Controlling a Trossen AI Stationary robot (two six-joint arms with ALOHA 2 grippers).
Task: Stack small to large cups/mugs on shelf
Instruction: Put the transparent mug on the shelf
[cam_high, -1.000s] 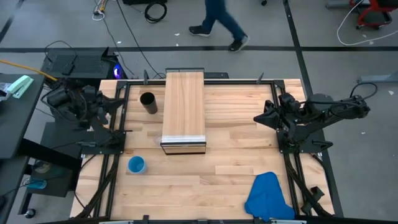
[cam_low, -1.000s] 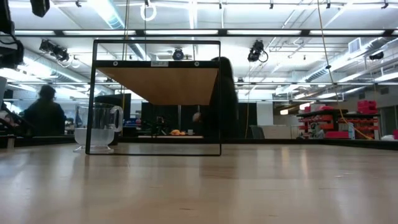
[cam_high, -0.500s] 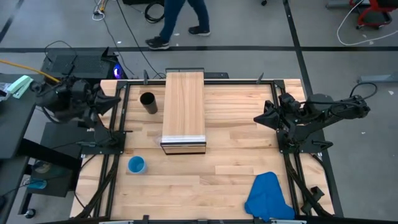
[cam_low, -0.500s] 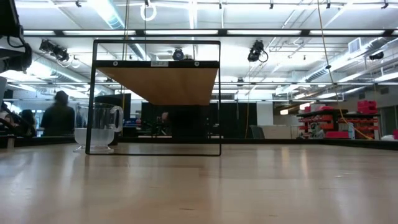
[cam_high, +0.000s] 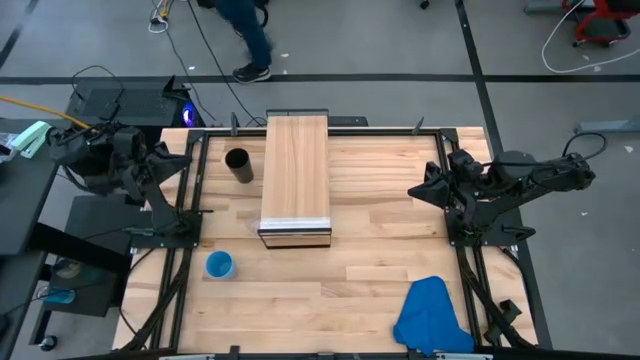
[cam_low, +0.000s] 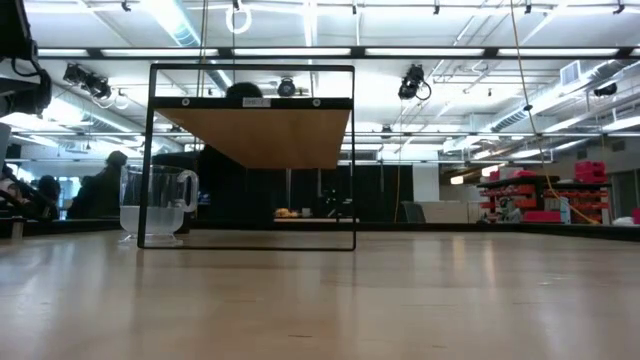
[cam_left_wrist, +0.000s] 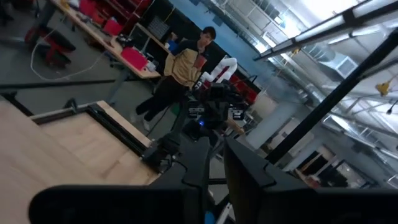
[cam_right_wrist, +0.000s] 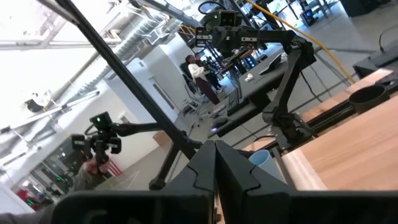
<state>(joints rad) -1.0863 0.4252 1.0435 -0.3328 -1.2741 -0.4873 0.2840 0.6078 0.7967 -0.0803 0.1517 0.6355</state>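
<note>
The shelf (cam_high: 296, 178), a long light-wood board, stands raised in a black frame mid-table; the low view shows the shelf's underside (cam_low: 255, 135). A black cup (cam_high: 237, 163) stands upright on the table left of it. The blue cup (cam_high: 219, 265) stands nearer the front left. The glass mug (cam_low: 157, 205) stands on the table by the frame's left leg. My left gripper (cam_high: 178, 162) hovers over the table's left edge, level, its fingers (cam_left_wrist: 202, 158) a narrow gap apart, holding nothing. My right gripper (cam_high: 415, 190) waits shut over the right edge.
A blue cloth (cam_high: 432, 315) lies crumpled at the front right corner. Black frame rails (cam_high: 190, 215) run along both table sides. A person (cam_high: 240, 30) walks on the floor beyond the far edge.
My left arm has lifted its wrist and turned it, so the gripper now points level across the table from the left edge. The cups, mug and shelf stay put. The person beyond the far edge has walked toward the left.
</note>
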